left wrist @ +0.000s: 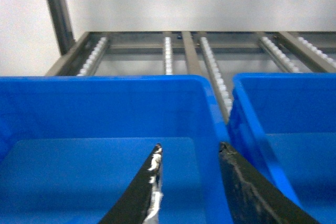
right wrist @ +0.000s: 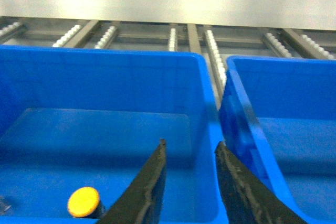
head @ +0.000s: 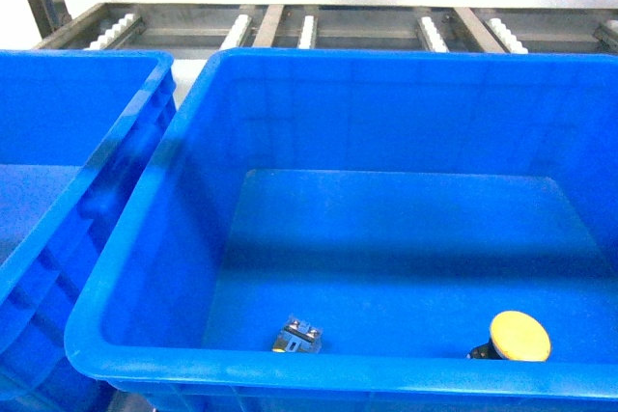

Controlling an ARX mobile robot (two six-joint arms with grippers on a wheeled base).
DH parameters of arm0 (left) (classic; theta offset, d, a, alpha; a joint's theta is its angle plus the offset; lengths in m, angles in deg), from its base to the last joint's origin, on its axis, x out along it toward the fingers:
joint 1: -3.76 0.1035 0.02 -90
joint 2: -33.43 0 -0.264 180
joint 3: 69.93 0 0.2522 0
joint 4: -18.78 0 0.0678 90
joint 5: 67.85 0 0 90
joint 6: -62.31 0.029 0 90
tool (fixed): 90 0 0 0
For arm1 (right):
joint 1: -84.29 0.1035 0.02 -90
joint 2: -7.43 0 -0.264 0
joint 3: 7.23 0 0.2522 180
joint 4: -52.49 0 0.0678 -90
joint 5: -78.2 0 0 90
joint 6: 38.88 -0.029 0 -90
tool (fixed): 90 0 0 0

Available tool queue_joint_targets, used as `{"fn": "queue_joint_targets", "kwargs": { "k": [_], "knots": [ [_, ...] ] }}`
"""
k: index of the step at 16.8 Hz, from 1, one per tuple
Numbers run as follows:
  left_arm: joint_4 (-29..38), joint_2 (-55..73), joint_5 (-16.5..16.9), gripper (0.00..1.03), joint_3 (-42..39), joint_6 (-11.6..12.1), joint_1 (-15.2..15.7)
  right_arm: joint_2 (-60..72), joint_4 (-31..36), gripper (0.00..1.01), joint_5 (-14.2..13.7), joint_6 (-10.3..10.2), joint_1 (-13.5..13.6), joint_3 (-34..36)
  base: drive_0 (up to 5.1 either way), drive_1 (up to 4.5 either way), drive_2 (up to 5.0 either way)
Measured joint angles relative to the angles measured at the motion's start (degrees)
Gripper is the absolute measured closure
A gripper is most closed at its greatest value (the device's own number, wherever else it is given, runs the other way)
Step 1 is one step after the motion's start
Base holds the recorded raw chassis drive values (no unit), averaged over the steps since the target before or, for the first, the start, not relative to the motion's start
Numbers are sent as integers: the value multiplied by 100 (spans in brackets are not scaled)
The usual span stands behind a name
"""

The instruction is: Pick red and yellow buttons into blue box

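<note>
On the floor of the big blue box (head: 406, 74), near its front wall, the yellow button (head: 519, 336) lies at about five o'clock in the head view, its domed cap facing up and a bit of dark base showing at its left edge. A second small part (head: 297, 335), blocky with a clear and metallic look, sits at about seven o'clock on the same floor, well apart from the yellow one; no red cap shows on it, so I cannot tell if it is the red button. Another blue crate (head: 87, 142) stands just beside the box at nine o'clock, their rims close together. Behind both, at twelve o'clock, a metal rack with rows of white rollers (head: 309, 28) runs across. The right wrist view shows the right gripper (right wrist: 190, 145) above the box with its two dark fingers spread apart and nothing between them, the yellow button (right wrist: 83, 201) down at seven o'clock from it. The left gripper (left wrist: 190, 148) is likewise released, fingers parted and bare, over the neighbouring crate (left wrist: 105, 103), whose visible floor holds nothing.
</note>
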Motion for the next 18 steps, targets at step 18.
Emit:
{"fn": "queue_joint_targets", "kwargs": {
  "k": [18],
  "knots": [
    [-800, -1858, 44, 101, -973, 13, 17, -409, 55, 99, -13, 22, -24, 437, 0, 0, 0]
  ]
}}
